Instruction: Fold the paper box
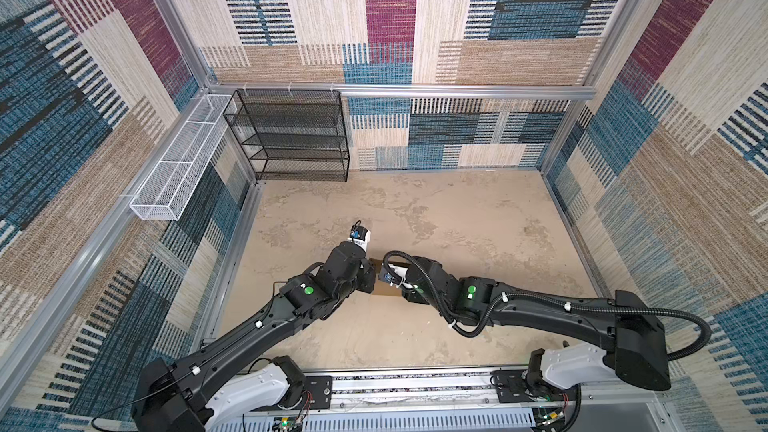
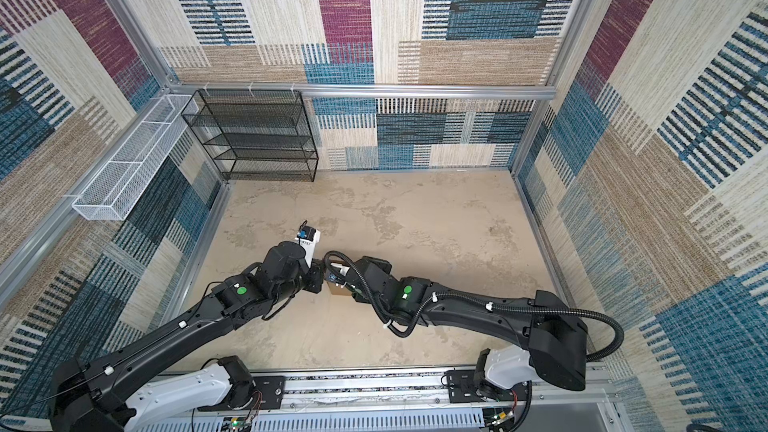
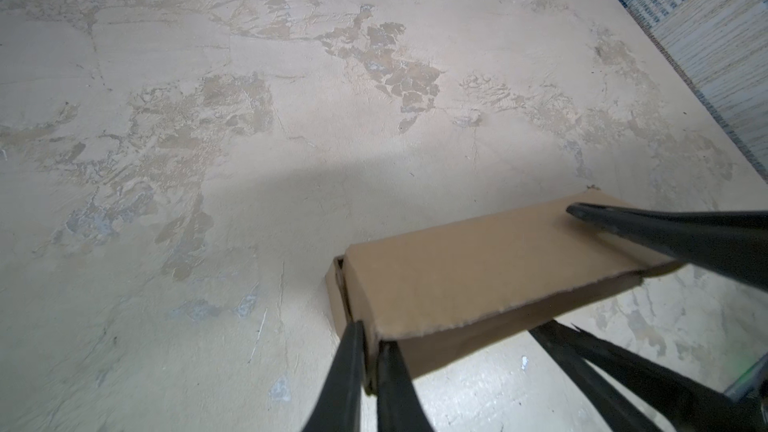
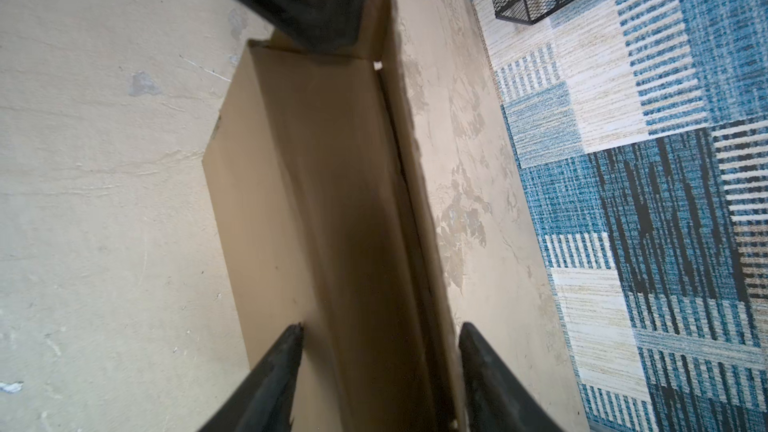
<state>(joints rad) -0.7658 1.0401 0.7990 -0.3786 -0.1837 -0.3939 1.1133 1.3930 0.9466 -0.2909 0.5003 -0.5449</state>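
One brown corrugated cardboard paper box (image 3: 478,276), folded shut into a shallow rectangle, is held above the front middle of the beige surface (image 3: 208,160). The left tool (image 3: 371,334) pinches one corner wall, and the right tool (image 4: 382,327) stands spread astride the opposite end. One black mesh shelf rack (image 1: 299,135) and one white wire basket (image 1: 178,168) stand by the far left corner, close together; bare surface lies below the box.

Plain brown paper box (image 3: 478,280) — shallow rectangle, lid folded down, held above table (image 3: 208,201)
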